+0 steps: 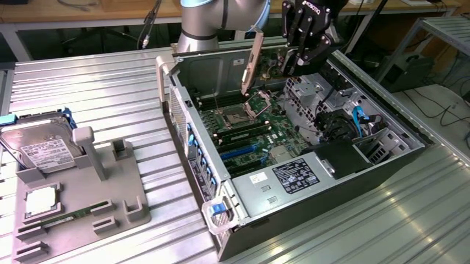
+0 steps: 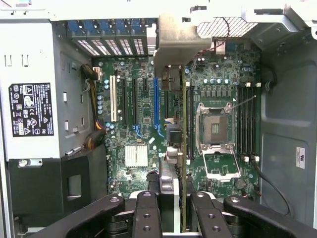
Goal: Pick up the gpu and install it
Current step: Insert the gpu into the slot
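**Gpu aloft, parallel to its slot**

We see the open case (image 1: 170,93) mid-surface. Above its board the gpu (image 1: 253,63) hangs edge-down, pinched between partly closed jaws. Its long axis runs parallel to the blue slot (image 2: 156,106), offset to one side, with the bracket toward the case's slotted wall.

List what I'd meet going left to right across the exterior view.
Silver boxy hard drive with white label → thin green gpu card, upright → black pincer → bright blue cable inside the case.
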You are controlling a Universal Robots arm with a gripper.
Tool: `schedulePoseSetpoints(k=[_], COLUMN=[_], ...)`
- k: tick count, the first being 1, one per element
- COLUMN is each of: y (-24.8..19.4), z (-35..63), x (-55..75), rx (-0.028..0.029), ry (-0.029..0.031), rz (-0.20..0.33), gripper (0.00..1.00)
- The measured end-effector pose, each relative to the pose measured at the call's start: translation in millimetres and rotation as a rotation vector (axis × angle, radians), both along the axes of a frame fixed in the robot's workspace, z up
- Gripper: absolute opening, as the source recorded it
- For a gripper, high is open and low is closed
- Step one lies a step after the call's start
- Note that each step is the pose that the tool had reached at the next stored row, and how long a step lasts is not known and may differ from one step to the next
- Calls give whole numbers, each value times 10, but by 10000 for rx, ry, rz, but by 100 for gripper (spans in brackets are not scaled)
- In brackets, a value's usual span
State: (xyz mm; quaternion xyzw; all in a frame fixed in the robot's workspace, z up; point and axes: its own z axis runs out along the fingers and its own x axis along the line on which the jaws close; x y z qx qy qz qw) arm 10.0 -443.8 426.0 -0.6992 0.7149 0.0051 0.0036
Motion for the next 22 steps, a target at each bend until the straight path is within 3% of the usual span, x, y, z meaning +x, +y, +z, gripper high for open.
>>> schedulePoseSetpoints(k=[7, 13, 22], y=[3, 3, 5], z=[-130, -192, -355], x=[-6, -88, -194], rx=[-1, -26, -26], ry=[-7, -112, -116], rz=[-2, -2, -2], gripper=[29, 29, 29])
